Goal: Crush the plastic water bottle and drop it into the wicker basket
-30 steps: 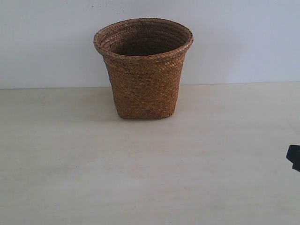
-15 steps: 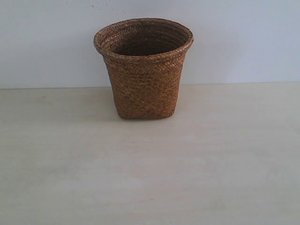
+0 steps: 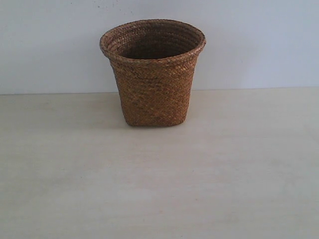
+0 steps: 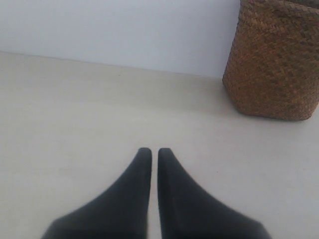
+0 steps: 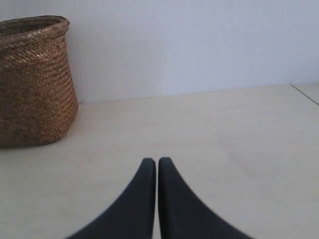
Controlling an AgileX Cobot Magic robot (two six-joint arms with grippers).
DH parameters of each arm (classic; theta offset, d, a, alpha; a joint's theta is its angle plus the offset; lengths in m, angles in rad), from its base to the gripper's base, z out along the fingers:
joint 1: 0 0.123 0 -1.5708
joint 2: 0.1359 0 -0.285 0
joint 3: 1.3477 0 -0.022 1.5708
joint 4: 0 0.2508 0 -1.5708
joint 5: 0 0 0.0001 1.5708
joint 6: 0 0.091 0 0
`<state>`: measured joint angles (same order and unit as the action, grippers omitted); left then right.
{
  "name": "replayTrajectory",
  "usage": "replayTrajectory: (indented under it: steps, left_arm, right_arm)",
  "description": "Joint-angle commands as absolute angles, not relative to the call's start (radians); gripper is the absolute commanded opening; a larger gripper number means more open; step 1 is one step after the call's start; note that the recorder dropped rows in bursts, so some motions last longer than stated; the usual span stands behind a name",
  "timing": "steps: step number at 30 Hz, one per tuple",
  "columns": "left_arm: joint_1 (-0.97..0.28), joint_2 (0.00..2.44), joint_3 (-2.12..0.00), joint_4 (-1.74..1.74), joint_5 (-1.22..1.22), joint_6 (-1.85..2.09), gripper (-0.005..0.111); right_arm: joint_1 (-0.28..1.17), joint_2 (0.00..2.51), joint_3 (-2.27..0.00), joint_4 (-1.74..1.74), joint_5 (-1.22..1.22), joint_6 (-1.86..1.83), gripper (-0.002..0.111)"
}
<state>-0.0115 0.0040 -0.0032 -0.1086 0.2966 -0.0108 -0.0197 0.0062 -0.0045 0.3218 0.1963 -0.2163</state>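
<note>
The brown wicker basket (image 3: 152,74) stands upright at the back middle of the pale table, against the white wall. It also shows in the left wrist view as the wicker basket (image 4: 274,59) and in the right wrist view as the wicker basket (image 5: 32,82). The plastic water bottle is in none of the views; the inside of the basket looks dark and its bottom is hidden. My left gripper (image 4: 154,151) is shut with nothing between its black fingers, well above bare table. My right gripper (image 5: 157,161) is shut and empty too. Neither gripper shows in the exterior view.
The pale wooden table (image 3: 159,189) runs from the wall to the front edge of the exterior view. A white wall (image 3: 259,40) closes the back. A table edge (image 5: 305,94) shows far off in the right wrist view.
A dark bit of the right arm at the right edge of the exterior view one second ago has gone out of sight. The basket has not moved.
</note>
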Motion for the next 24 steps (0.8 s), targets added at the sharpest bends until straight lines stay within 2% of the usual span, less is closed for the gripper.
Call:
replayTrajectory:
  steps: [1,8,16,24]
  left_arm:
    - [-0.007,0.0,0.0,-0.116,0.3,-0.006,0.004]
    - [-0.007,0.0,0.0,-0.116,0.3,-0.006,0.004]
    - [-0.007,0.0,0.0,-0.116,0.3,-0.006,0.004]
    - [-0.007,0.0,0.0,-0.116,0.3,-0.006,0.004]
  right_arm:
    - [-0.017,0.004,0.0,0.306,0.177,-0.216,0.0]
    - [-0.011,0.003,0.0,0.298,0.197,-0.195,0.0]
    - [0.011,0.0,0.0,0.097,0.262,0.019,0.0]
    - [0.011,0.0,0.0,0.098,0.329,-0.025,0.0]
